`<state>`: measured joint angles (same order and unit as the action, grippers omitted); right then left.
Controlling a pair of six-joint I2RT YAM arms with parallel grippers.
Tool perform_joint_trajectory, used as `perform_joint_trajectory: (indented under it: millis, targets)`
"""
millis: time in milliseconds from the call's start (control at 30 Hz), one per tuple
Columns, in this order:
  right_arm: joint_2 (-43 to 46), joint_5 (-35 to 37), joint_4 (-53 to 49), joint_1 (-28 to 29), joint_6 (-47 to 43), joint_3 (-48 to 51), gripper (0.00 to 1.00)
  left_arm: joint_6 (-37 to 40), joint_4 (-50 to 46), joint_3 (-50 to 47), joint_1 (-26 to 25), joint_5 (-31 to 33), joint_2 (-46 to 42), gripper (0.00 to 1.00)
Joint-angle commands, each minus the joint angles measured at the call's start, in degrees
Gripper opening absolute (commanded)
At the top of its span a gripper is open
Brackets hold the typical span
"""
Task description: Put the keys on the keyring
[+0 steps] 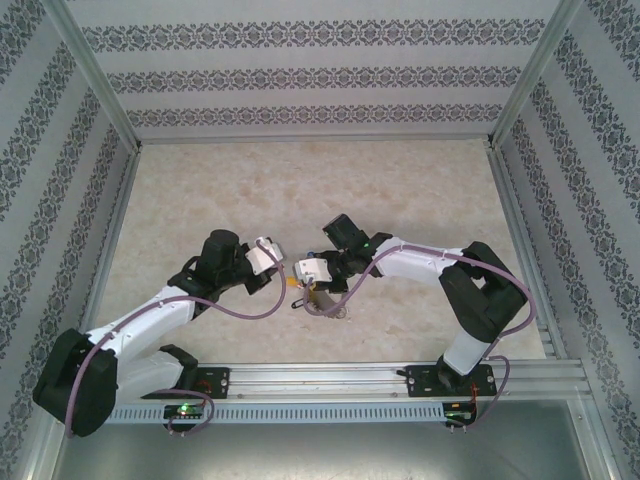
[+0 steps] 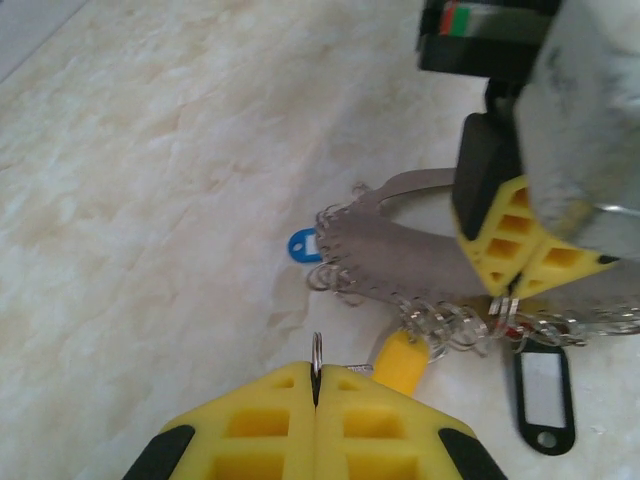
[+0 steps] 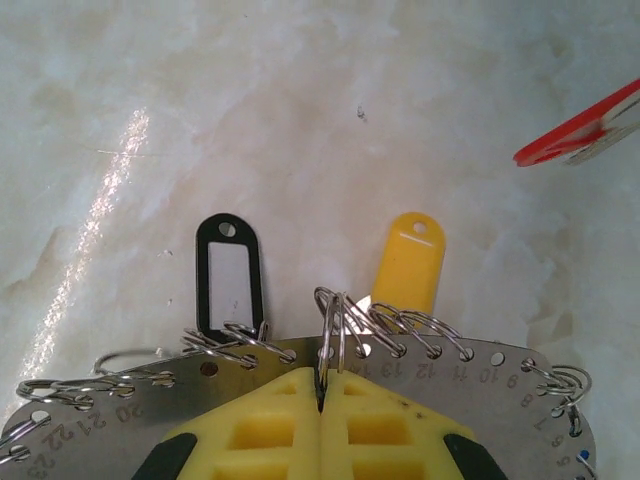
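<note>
Hooking step, I think. The left end effector (image 2: 316, 390) is clenched on a small ring (image 2: 316, 348) — the right end effector (image 3: 322, 390) grips the keyring (image 3: 500, 398), mid-bench (image 1: 300, 190). Next, that ring needs threading on.

1. Keyring (image 3: 480, 385): silvery curved metal band with numbered holes and small wire rings threaded along its edge.
2. Yellow key tag (image 3: 408, 265) and black key tag (image 3: 229, 275) sit just beside that edge.
3. Blue key tag (image 2: 302, 245) is at the band's end.
4. Red key tag (image 3: 580, 128) is apart.
</note>
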<state>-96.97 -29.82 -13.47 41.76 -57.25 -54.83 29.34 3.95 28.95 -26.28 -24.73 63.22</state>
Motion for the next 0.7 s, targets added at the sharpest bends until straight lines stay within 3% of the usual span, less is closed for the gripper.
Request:
perform_joint_trajectory:
  millis: [0, 167, 333, 667]
  targets:
    - [3.09, -0.46, 0.49, -0.5, 0.34, 1.77, 0.0, 5.06, 3.78, -1.32, -0.55, -7.16, 1.78, 0.0]
    - [5.63, -3.33, -2.45, -0.32, -0.98, 1.94, 0.0, 11.71, 18.95, -4.29, -0.56, -12.05, 9.33, 0.0]
    - [5.77, -5.01, -4.68, -0.2, -1.08, 1.67, 0.0, 18.56, 15.11, 1.8, -0.66, -20.82, 17.57, 0.0]
    - [2.89, -5.22, -6.93, -0.52, -1.24, -1.06, 0.0, 22.0, 10.51, 5.14, -0.75, -27.12, 20.8, 0.0]
